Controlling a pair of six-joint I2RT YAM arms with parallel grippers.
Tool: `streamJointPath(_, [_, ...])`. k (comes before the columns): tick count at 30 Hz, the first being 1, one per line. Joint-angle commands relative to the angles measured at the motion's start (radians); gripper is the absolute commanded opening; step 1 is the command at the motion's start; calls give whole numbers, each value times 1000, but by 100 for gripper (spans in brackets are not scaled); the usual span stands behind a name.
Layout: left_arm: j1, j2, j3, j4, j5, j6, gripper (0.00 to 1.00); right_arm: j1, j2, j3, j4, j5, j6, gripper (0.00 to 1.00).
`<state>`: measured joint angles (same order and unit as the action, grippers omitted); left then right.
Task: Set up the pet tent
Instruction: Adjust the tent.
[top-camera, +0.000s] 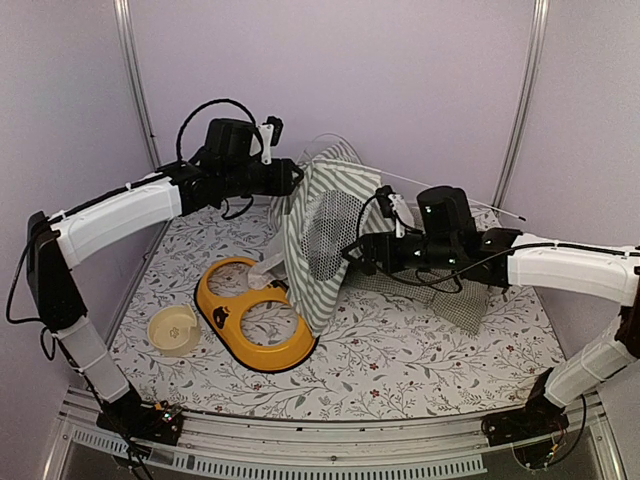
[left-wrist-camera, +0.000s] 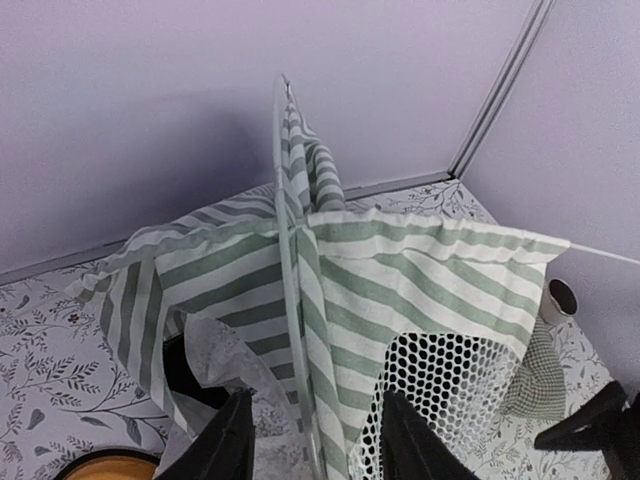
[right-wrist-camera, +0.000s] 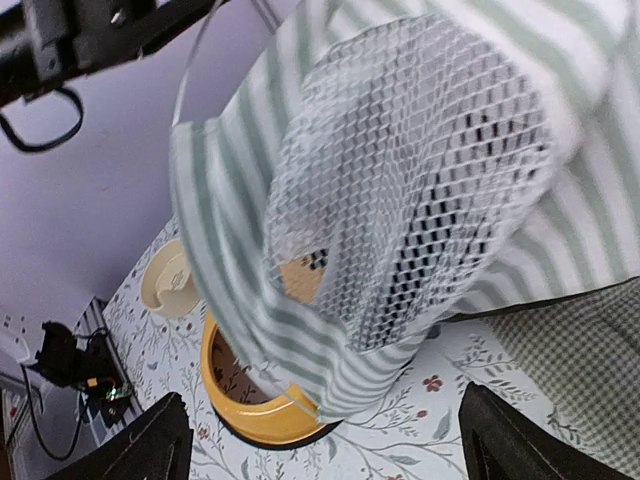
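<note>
Pale lilac walls close in a desk (top-camera: 400, 360) covered with a leaf-and-flower print, and near its middle lies a yellow two-hole feeder (top-camera: 255, 325) — the marker for everything else here. The pet tent (top-camera: 320, 235) rises just behind the feeder, half raised and slack, with its lower striped edge draped onto the feeder's rear rim and its round mesh window (top-camera: 330, 230) facing the front of the desk. A cream bowl (top-camera: 173, 328) sits just left of the feeder, and a green-checked cushion (top-camera: 460, 300) lies well to its right, partly behind the tent. The left tool (top-camera: 292, 178) is at the tent's top, up and behind the feeder. Its fingers (left-wrist-camera: 232, 440) stand on either side of a white pole (left-wrist-camera: 288, 300) and the striped seam, but I cannot tell whether they pinch it. The right tool (top-camera: 358, 255) hovers beside the mesh window with its fingers wide apart and nothing between them. The step in hand looks like raising and shaping the frame, which is far from finished. Next, the right tool probably needs a fresh hold on a pole or a hem — taken without dragging the fabric over the feeder.
</note>
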<state>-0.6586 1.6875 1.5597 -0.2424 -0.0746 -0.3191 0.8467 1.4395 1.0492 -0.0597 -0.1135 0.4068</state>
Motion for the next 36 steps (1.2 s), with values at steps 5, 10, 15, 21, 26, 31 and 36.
streamJointPath(5, [7, 68, 107, -46, 7, 28, 33, -111, 50, 78, 77, 48, 120, 96])
streamJointPath(10, [7, 107, 154, -66, 7, 37, 22, -145, 122, 129, 120, 122, 149, 92])
streamJointPath(15, [7, 142, 200, -80, -3, 48, 8, -168, 204, 214, 125, 150, 157, 76])
streamJointPath(21, [9, 151, 223, -71, -79, 38, 0, -179, 223, 239, 84, 173, 140, 18])
streamJointPath(26, [24, 110, 241, -42, -195, 13, 0, -196, 149, 156, 67, 173, 143, 0])
streamJointPath(31, [37, 70, 276, -10, -268, 20, 0, -200, 62, 56, 48, 194, 139, 0])
streamJointPath(36, [48, 62, 320, -16, -295, 33, 0, -226, -7, -17, 40, 192, 145, 0])
